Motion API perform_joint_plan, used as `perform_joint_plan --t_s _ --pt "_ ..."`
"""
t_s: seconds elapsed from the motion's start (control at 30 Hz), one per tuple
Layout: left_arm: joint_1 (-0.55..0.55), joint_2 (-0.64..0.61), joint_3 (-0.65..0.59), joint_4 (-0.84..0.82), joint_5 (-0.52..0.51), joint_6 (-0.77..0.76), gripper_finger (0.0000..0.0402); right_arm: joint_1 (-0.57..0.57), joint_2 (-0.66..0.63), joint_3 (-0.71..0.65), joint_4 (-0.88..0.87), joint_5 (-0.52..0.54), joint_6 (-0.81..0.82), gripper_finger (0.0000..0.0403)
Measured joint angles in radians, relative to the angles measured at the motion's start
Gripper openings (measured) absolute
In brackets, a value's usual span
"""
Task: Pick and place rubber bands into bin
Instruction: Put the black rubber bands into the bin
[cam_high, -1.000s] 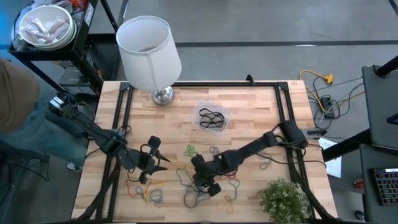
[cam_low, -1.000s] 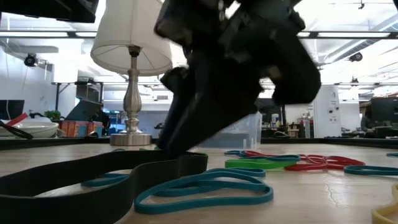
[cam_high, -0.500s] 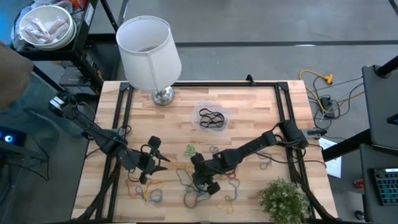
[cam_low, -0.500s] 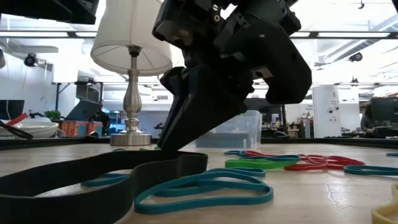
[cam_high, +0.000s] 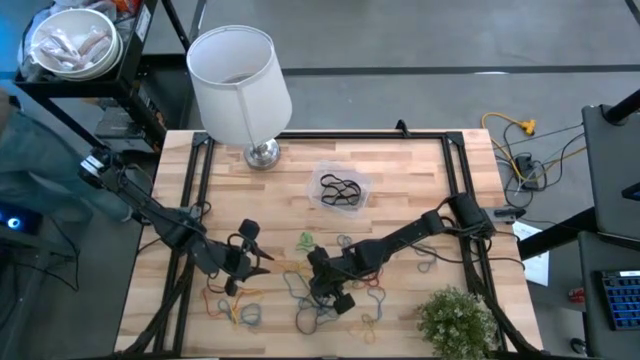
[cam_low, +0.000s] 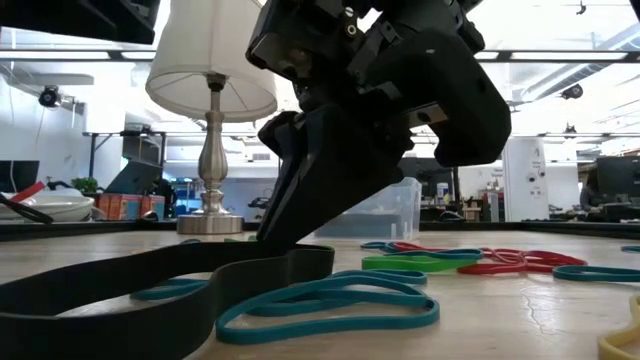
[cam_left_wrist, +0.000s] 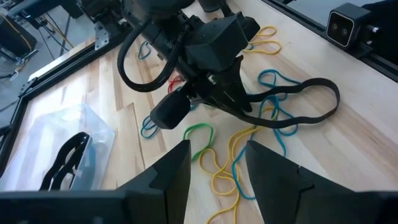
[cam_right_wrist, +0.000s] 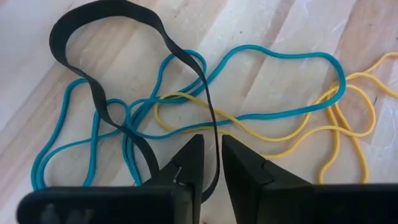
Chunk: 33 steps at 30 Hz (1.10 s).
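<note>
Loose rubber bands lie on the wooden table (cam_high: 400, 160): blue (cam_right_wrist: 273, 81), yellow (cam_right_wrist: 348, 124), green (cam_left_wrist: 199, 132) and red (cam_low: 500, 262). A long black rubber band (cam_left_wrist: 298, 109) lies among them. My right gripper (cam_right_wrist: 211, 140) stands over it at the table's middle front (cam_high: 312, 283), tilted down and shut on it. My left gripper (cam_high: 262, 262) hangs open just left of it, above the table, holding nothing (cam_left_wrist: 214, 149). The clear bin (cam_high: 343, 188) stands farther back, with black bands inside. My right gripper pinches a single strand of the black rubber band (cam_right_wrist: 213, 134) between its two fingers. The fingers (cam_low: 285, 215) slant down onto it from the table's right side. The rest of the loop (cam_right_wrist: 99, 12) lies slack on the table, across blue and yellow bands.
A white-shaded lamp (cam_high: 240, 80) stands at the far left corner and a small green plant (cam_high: 455, 320) at the near right. More bands lie around both grippers (cam_high: 245, 312). A white bowl (cam_high: 72, 45) sits on a shelf beyond the table's left, where a person (cam_high: 25, 160) shows.
My right gripper has stayed in place, and its fingers have drawn together on the black band. The band still lies on the table. The person at the left has shifted.
</note>
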Motion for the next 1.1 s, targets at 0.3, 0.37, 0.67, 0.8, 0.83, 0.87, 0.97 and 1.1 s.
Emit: perform_joint_plan --t_s 0.3,0.37,0.67,0.8,0.83,0.87,0.97,1.1 --pt "0.001 0.007 0.000 0.000 0.000 0.000 0.0139 -0.002 0.002 -0.002 -0.029 0.002 -0.040 0.0010" --pt "0.000 0.007 0.000 0.000 0.000 0.000 0.0139 -0.002 0.002 -0.002 -0.029 0.004 -0.055 0.0009" --pt "0.000 0.007 0.000 0.000 0.000 0.000 0.0139 0.004 -0.013 0.024 -0.056 0.154 -0.102 0.0008" --pt "0.000 0.007 0.000 0.000 0.000 0.000 0.0139 0.014 -0.026 0.064 -0.107 0.217 -0.121 0.0008" --pt "0.000 0.007 0.000 0.000 0.000 0.000 0.0139 0.016 -0.029 0.074 -0.123 0.232 -0.124 0.0008" --pt "0.000 0.007 0.000 0.000 0.000 0.000 0.0139 0.019 -0.034 0.083 -0.136 0.246 -0.125 0.0008" --pt "0.000 0.007 0.000 0.000 0.000 0.000 0.0139 0.029 -0.052 0.105 -0.175 0.294 -0.130 0.0008" --pt "0.000 0.007 0.000 0.001 0.000 0.000 0.0139 0.050 -0.094 0.114 -0.214 0.335 -0.131 0.0008"
